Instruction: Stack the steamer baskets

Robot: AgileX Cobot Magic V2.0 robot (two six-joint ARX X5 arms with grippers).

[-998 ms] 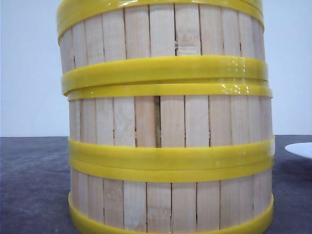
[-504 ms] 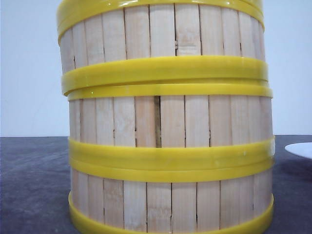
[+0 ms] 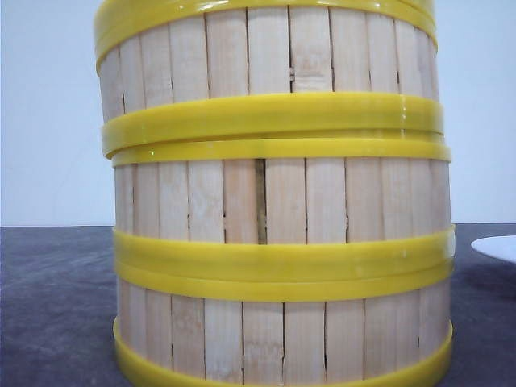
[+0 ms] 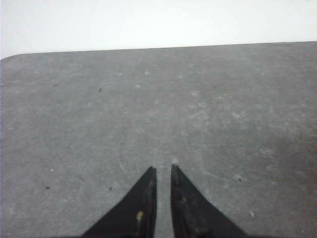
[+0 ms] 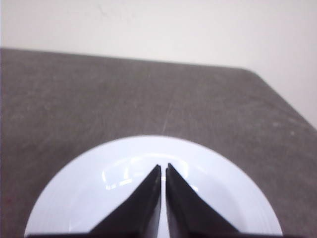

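3 round steamer baskets of pale wooden slats with yellow plastic rims (image 3: 274, 201) stand stacked on the grey table (image 3: 56, 306), beside a white round plate (image 5: 153, 198). The left gripper (image 4: 163, 171) and right gripper (image 5: 163, 167) both have fingers nearly together, holding nothing.

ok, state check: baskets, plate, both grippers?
steamer baskets: three stacked in one upright column on the table, rims slightly offset.
white plate: on the table, empty, under the right gripper.
left gripper: shut, holding nothing, over bare table.
right gripper: shut, holding nothing, over the plate.
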